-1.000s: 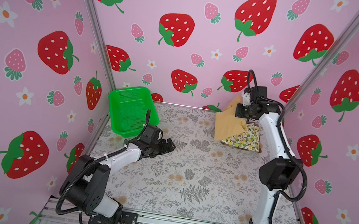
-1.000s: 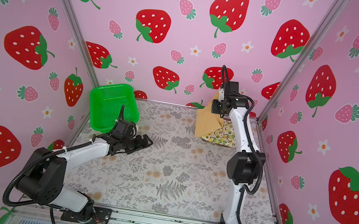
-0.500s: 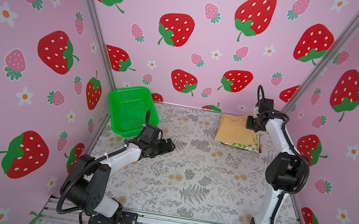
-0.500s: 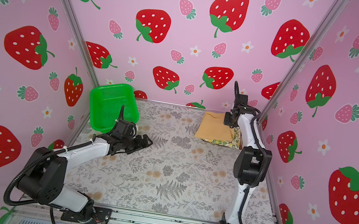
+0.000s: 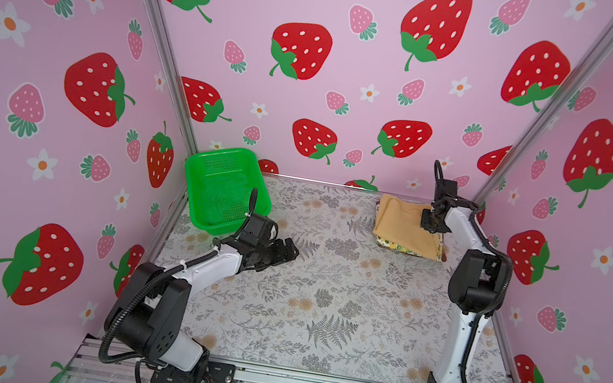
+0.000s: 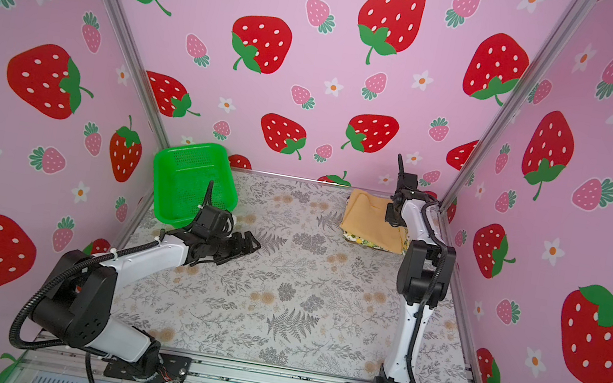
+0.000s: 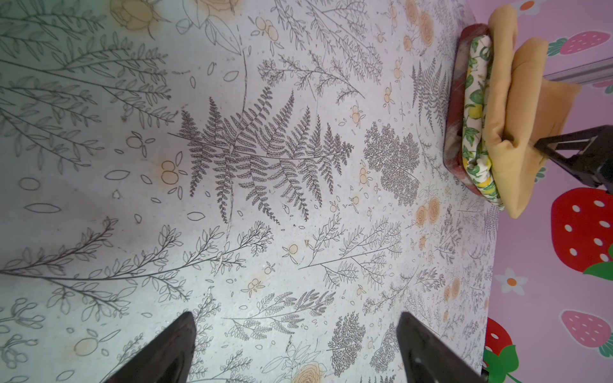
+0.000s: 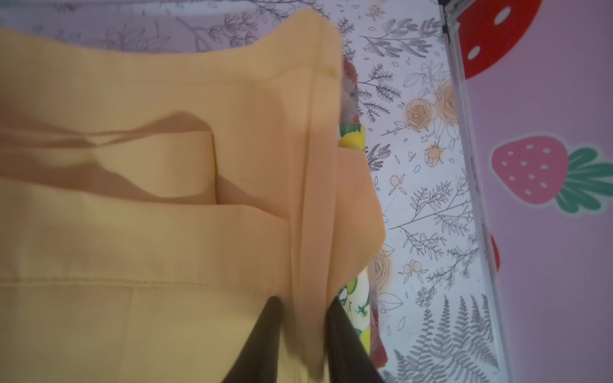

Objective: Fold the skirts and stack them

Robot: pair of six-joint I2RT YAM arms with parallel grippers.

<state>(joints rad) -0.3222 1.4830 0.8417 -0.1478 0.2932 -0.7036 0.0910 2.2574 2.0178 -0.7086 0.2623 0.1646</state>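
The green basket (image 5: 221, 186) is sitting at the table's (image 5: 319, 308) back left. Beside it the left claw (image 5: 286, 249) is hovering, spread wide, holding nothing. At the back right 3 skirts (image 6: 375, 225) are lying stacked: plaid skirt (image 7: 452, 146) lowest, lemon skirt (image 7: 476, 99) between, yellow skirt (image 5: 404, 226) topmost. The right claw (image 8: 304, 298) is straddling the yellow hem; I cannot tell whether it is pinching.

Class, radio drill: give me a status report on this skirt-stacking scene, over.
Left gripper open, idle. Right gripper astride mustard skirt hem, grip unclear. It tops lemon skirt and plaid skirt. Green basket well apart.
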